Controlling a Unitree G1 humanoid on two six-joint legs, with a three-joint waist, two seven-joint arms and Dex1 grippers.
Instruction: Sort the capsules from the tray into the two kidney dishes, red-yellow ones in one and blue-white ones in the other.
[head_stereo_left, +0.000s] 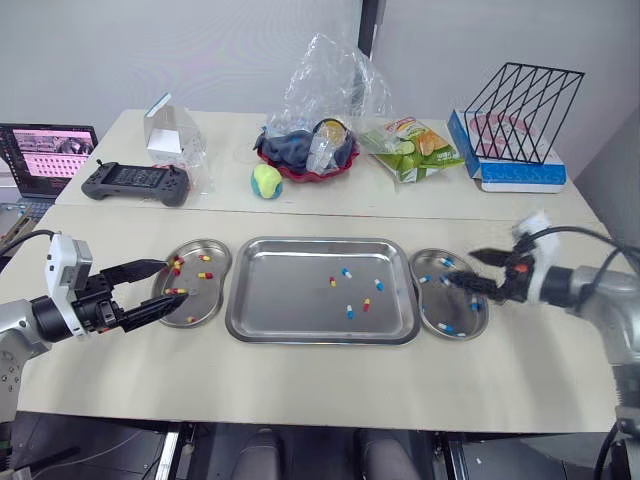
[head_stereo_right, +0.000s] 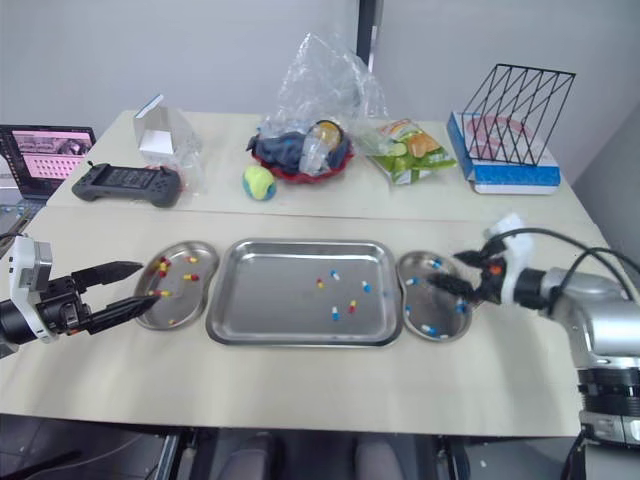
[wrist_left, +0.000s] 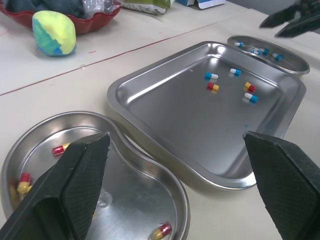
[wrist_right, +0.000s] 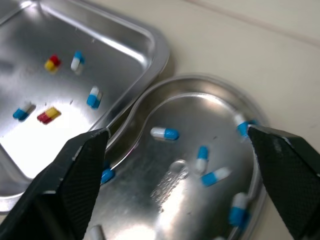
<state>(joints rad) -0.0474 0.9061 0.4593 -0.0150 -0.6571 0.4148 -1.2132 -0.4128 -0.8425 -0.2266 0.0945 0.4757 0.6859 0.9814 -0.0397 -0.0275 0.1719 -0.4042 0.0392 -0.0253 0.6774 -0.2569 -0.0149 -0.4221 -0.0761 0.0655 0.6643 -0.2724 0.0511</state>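
Holding jaws wide apart and empty on the left gripper, hovering over the left dish with red-yellow capsules in it. Holding jaws likewise apart and empty on the right gripper, hovering over the right dish with blue-white capsules in it. Lying between the dishes in the tray: two red-yellow and three blue-white capsules, apart from both grippers.

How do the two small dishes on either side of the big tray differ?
The left dish holds red-yellow capsules; the right dish holds blue-white capsules. The left dish lies by the left gripper, the right dish by the right gripper. Both are shiny metal, kidney-shaped, flanking the tray.
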